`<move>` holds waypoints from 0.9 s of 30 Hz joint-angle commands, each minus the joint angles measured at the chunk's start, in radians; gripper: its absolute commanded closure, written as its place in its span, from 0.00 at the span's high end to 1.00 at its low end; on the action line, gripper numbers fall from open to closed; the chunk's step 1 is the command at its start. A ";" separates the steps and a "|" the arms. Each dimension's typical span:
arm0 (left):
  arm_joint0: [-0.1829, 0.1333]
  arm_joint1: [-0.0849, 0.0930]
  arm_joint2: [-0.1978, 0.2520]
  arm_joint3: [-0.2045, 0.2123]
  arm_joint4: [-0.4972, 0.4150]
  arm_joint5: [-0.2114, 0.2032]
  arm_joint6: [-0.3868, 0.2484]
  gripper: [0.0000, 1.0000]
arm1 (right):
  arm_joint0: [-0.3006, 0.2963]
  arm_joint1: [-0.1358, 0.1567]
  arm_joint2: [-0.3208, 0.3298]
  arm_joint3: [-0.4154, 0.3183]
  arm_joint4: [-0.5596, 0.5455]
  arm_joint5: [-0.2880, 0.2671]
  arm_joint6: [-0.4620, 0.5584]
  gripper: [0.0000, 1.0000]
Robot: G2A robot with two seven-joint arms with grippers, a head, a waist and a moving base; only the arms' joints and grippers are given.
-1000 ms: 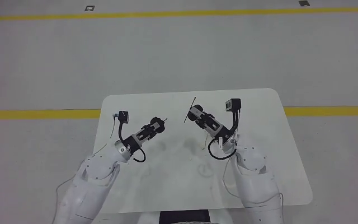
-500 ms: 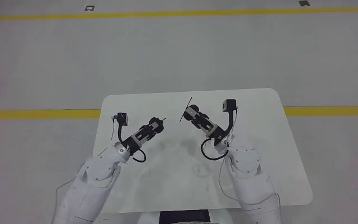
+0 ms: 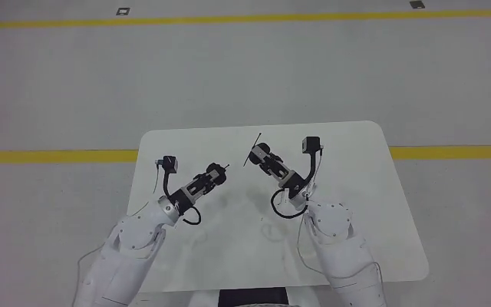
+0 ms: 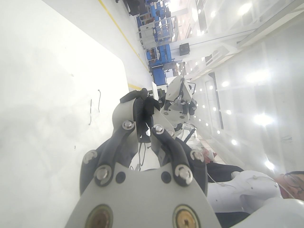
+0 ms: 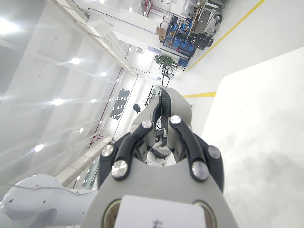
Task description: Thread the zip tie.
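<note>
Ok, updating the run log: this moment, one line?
left tool: holds black piece | right tool: holds zip tie | tools apart

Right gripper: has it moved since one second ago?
Yes. The right gripper with the zip tie shifted sideways, away from the table's right edge, toward the left gripper.

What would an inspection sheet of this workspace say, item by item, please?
surface: white table with rounded corners.
job's things: zip tie, a thin black strand held above the table; small black piece, what it is unclear.
clutter: two thin dark scraps lying on the table.
grippers: left gripper shut on the black piece; right gripper shut on the zip tie; tips apart.
cables: black cable loop at each wrist.
surroundings: yellow floor line; blue storage racks far off.
</note>
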 commanded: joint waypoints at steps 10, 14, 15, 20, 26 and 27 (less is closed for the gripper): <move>0.007 0.008 0.002 -0.025 0.151 -0.065 0.051 0.00 | 0.037 0.021 -0.062 0.035 -0.143 0.000 -0.094 0.00; 0.014 0.008 0.007 -0.037 0.158 -0.065 0.062 0.00 | 0.038 0.032 -0.081 0.055 -0.127 0.000 -0.134 0.00; 0.014 0.008 0.007 -0.037 0.158 -0.065 0.062 0.00 | 0.039 0.036 -0.084 0.046 -0.132 0.000 -0.156 0.00; 0.014 0.008 0.007 -0.037 0.158 -0.065 0.062 0.00 | 0.039 0.036 -0.084 0.046 -0.132 0.000 -0.156 0.00; 0.009 0.009 0.017 -0.035 0.145 -0.031 0.061 0.00 | 0.039 0.039 -0.095 0.036 -0.154 0.000 -0.171 0.00; 0.011 0.009 0.017 -0.035 0.140 -0.020 0.057 0.00 | 0.038 0.040 -0.098 0.033 -0.158 0.000 -0.175 0.00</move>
